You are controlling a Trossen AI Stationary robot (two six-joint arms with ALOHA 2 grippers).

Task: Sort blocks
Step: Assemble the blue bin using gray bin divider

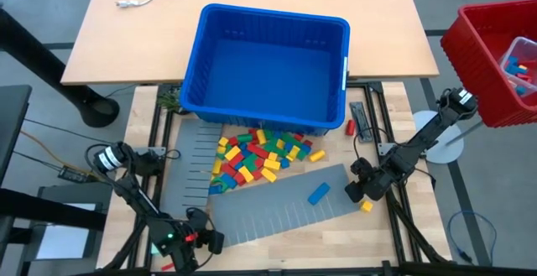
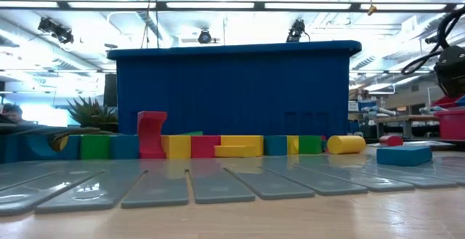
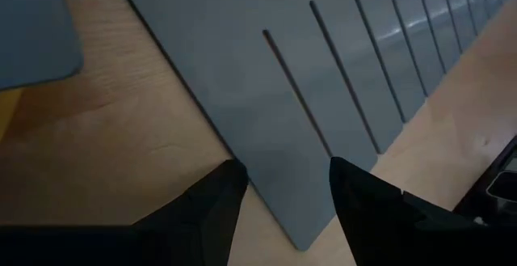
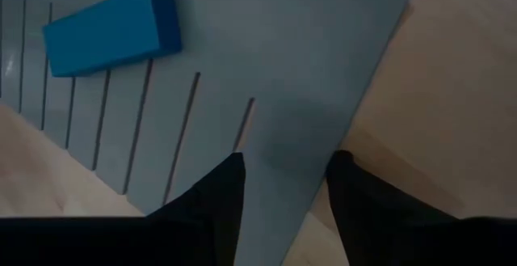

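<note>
Blocks [image 1: 256,154] lie heaped before the bin [image 1: 267,66]; one blue block [image 1: 317,194] sits apart on the panel [image 1: 268,213]. Right gripper [image 1: 362,188], empty and parted, should centre over it before closing. Left gripper [image 1: 201,241] moves parted, empty.

Blocks [image 1: 256,158] heaped by bin — one blue apart.
</note>
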